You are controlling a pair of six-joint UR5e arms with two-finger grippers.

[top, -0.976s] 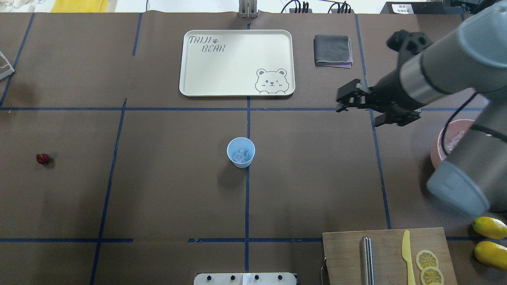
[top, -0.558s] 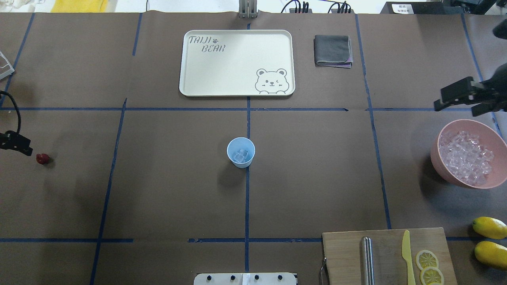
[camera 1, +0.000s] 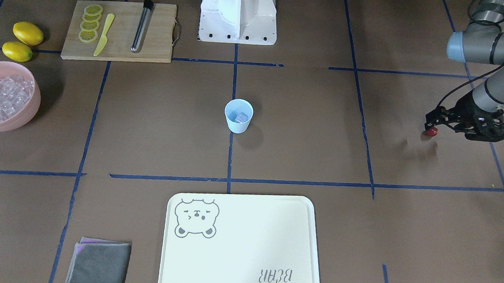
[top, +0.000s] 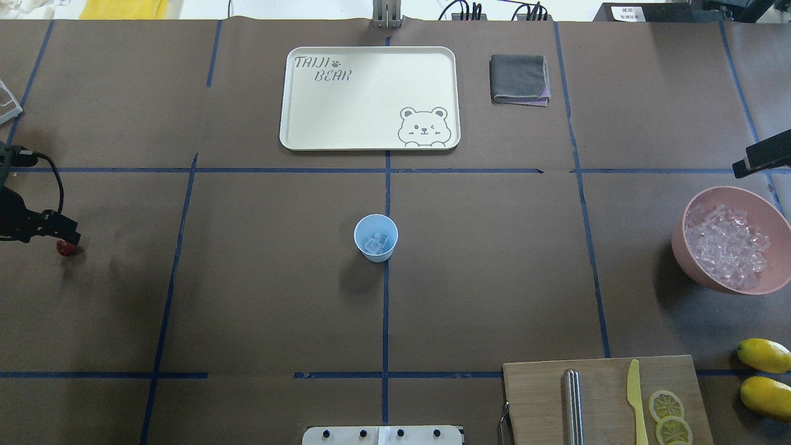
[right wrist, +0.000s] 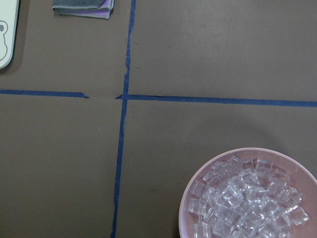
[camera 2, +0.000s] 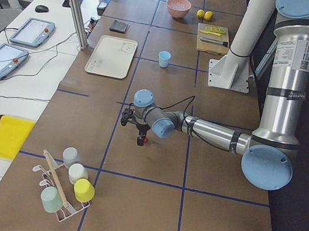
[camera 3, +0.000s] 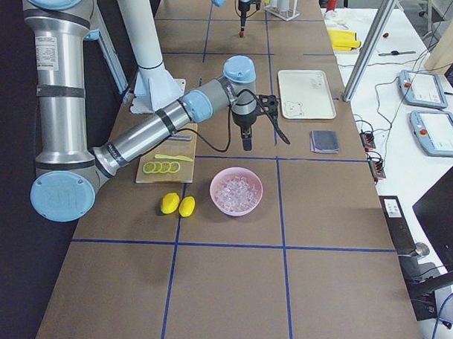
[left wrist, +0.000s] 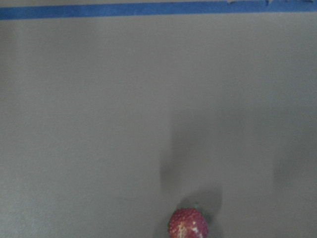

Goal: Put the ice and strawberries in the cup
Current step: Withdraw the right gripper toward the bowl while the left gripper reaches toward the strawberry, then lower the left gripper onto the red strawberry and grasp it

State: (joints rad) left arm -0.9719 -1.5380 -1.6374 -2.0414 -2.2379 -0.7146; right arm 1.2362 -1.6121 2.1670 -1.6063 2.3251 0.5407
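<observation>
The pale blue cup (top: 376,238) stands at the table's middle with a few ice cubes (top: 377,242) in it; it also shows in the front view (camera 1: 238,115). The small dark red strawberry (top: 63,249) lies on the table at the far left. My left gripper (top: 63,238) points down right over it, close above it (camera 1: 430,124), and looks open and empty. The left wrist view shows the strawberry (left wrist: 187,224) at the bottom edge with no fingers around it. My right gripper (camera 3: 246,143) hangs open and empty beyond the pink bowl (top: 686,247) of ice (top: 729,244).
A cream tray (top: 371,99) and a folded grey cloth (top: 519,79) lie at the far side. A cutting board (top: 605,395) with a metal rod, a yellow knife and lemon slices sits at the near right, next to two lemons (top: 763,355). A cup rack (camera 2: 63,189) stands at the left end.
My right arm has pulled back from the middle right to the right edge, uncovering the ice bowl. My left gripper has come in from the left edge and now stands over the strawberry.
</observation>
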